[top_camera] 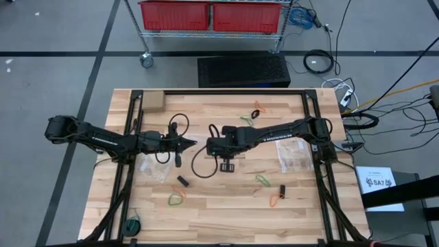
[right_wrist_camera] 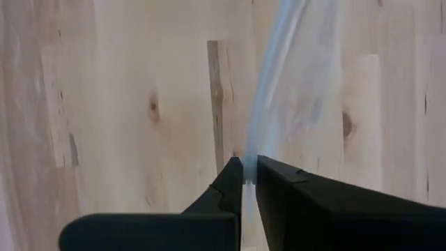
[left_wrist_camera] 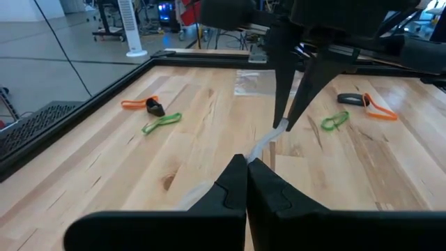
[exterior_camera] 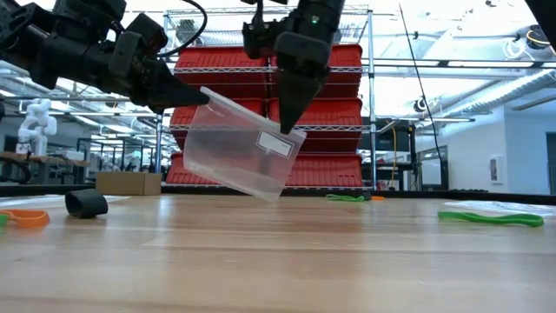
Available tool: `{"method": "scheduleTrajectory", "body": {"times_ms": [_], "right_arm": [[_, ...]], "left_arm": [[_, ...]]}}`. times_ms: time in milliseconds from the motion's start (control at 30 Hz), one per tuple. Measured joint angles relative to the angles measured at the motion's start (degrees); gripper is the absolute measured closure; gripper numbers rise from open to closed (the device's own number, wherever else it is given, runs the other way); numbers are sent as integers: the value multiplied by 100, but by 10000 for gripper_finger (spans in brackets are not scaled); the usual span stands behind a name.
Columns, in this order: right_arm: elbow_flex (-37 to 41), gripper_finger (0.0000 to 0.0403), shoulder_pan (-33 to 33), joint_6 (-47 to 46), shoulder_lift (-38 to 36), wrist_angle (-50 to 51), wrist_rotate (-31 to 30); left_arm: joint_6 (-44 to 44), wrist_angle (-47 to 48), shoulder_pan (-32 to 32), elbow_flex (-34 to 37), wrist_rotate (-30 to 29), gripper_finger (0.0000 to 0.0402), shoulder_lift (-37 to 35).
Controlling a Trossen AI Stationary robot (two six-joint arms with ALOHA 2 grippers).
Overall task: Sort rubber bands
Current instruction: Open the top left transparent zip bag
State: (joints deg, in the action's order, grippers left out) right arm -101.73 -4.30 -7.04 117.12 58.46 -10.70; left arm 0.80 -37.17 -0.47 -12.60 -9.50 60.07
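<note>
Rubber bands lie scattered over the table (top_camera: 226, 206): nearest in the low view, an orange band (exterior_camera: 24, 217) beside a black band (exterior_camera: 86, 203), a green band (exterior_camera: 491, 217) further right, and more far off. They look light, soft and floppy, lying flat on the wood, so I'd pinch low at one edge of the loop. Above them, mid-table, a clear zip bag (exterior_camera: 239, 152) hangs tilted in the air. The left gripper (exterior_camera: 195, 98) has its jaws pressed tight on one top corner, and the right gripper (exterior_camera: 285, 126) pinches the opposite edge, jaws closed on plastic.
</note>
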Motion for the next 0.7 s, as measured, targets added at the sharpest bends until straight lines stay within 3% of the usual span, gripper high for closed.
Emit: {"method": "scheduleTrajectory", "body": {"times_ms": [700], "right_arm": [[0, 394, -14, -167, -2, 336, 4]], "left_arm": [[2, 20, 2, 0, -2, 401, -2]]}}
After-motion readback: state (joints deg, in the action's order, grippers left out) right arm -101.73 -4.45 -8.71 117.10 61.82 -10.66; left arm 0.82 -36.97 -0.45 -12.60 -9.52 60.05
